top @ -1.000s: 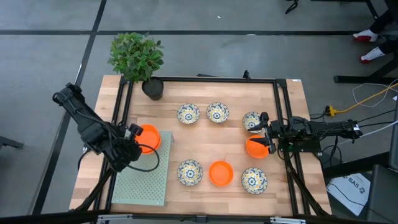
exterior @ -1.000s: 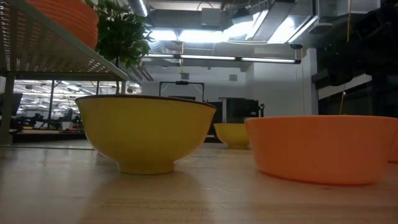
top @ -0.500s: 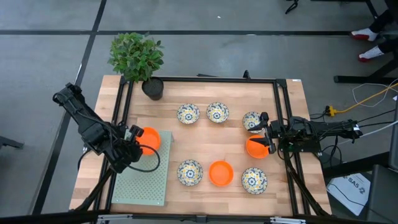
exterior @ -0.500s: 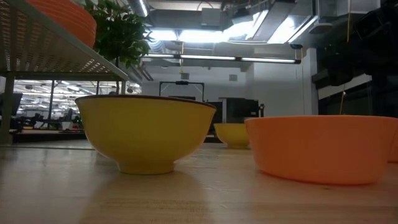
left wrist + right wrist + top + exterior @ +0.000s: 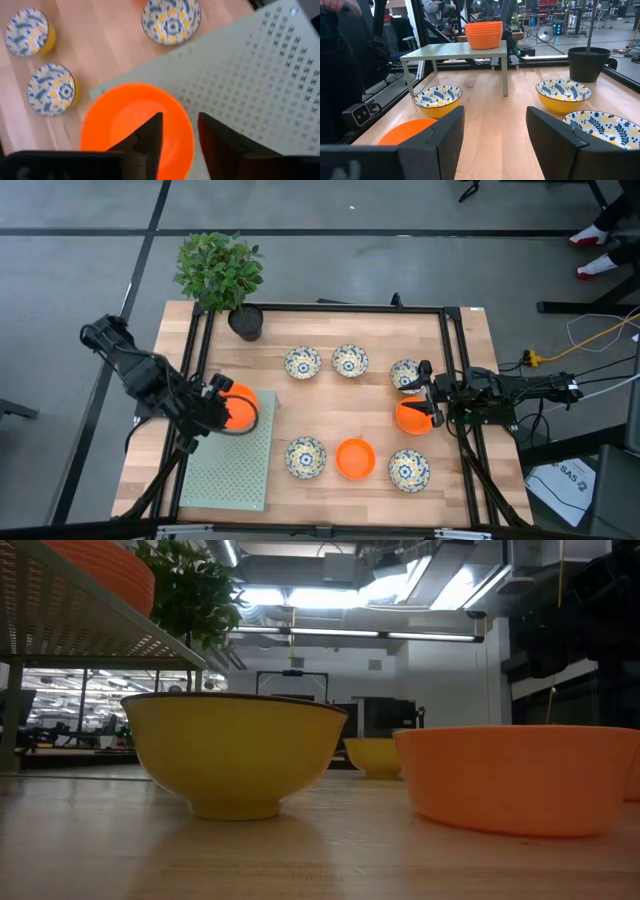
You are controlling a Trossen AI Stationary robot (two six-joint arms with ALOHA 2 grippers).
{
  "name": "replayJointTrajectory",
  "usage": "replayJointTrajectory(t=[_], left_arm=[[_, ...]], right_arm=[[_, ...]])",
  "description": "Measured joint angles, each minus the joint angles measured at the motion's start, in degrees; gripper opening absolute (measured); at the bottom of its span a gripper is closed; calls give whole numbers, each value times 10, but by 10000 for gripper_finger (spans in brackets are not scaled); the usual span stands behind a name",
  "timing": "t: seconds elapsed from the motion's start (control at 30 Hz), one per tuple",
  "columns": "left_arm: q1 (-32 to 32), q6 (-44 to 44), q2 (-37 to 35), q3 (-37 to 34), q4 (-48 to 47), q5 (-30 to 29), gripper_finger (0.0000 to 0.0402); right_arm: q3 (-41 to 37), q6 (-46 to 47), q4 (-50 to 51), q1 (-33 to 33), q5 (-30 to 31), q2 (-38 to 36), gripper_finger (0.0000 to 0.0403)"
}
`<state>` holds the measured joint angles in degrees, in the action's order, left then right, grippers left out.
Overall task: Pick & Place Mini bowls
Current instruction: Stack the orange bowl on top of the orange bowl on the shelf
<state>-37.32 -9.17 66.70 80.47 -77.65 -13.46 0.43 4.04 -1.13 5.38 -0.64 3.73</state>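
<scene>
High view: wooden counter (image 5: 330,380) with a black frame. Potted plant (image 5: 222,275) at the far left corner. A pale green perforated rack (image 5: 228,465) stands along the left edge. A stack of orange mini bowls (image 5: 238,404) sits on the rack's far end; the left hand (image 5: 218,406) hovers at it, its grip not readable here. Five floral mini bowls: two (image 5: 303,363) (image 5: 350,361) in the far row, one (image 5: 404,373) by the right edge, two (image 5: 305,457) (image 5: 408,469) in the near row with an orange bowl (image 5: 355,458) between them. The right hand (image 5: 428,394) is over another orange bowl (image 5: 412,417) near the right edge.

Low view: a yellow-sided bowl (image 5: 236,752) and an orange bowl (image 5: 515,778) stand apart on the counter.

Left wrist view: fingers (image 5: 150,135) parted above the top orange bowl (image 5: 125,122), holding nothing.

Right wrist view: fingers (image 5: 445,132) wide apart, empty; orange stack (image 5: 484,34) on the rack (image 5: 455,50) beyond.
</scene>
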Motion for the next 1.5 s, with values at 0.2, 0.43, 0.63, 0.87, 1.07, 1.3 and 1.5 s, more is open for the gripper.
replayJointTrajectory(t=[0.2,0.43,0.63,0.87,1.07,1.3,1.5], left_arm=[[30,104,0,17,32,17,111],[86,243,13,17,94,101,110],[165,299,43,19,127,174,109],[220,370,116,69,132,194,103],[239,450,194,134,133,194,102],[254,516,275,189,154,192,102],[255,519,334,207,174,190,102]], right_arm=[[0,0,0,0,0,0,213],[0,0,0,0,0,0,213],[0,0,0,0,0,0,213],[0,0,0,0,0,0,213],[0,0,0,0,0,0,213],[0,0,0,0,0,0,213],[0,0,0,0,0,0,213]])
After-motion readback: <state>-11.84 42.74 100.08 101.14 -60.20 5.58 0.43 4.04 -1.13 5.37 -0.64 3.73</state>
